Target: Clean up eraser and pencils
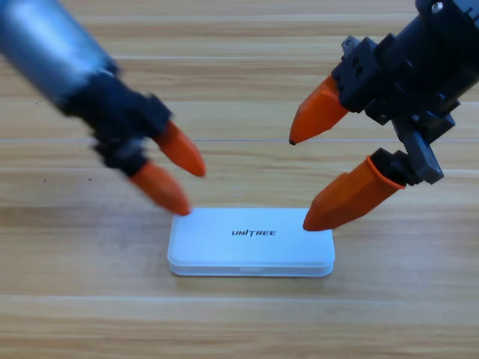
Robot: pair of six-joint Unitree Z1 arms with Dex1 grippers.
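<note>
The white UNITREE case [251, 243] lies closed on the wooden table at the lower middle. My left gripper [187, 187] hangs above and left of the case's upper left corner, open, with nothing between its orange jaws. My right gripper [298, 183] stands wide open at the right; its lower jaw tip is over the case's upper right part and its upper jaw is well above it. The eraser and the pencils are out of view.
The wooden table [239, 321] stretches all around the case. The left arm [52, 52] fills the upper left corner and the right arm [419, 67] the upper right.
</note>
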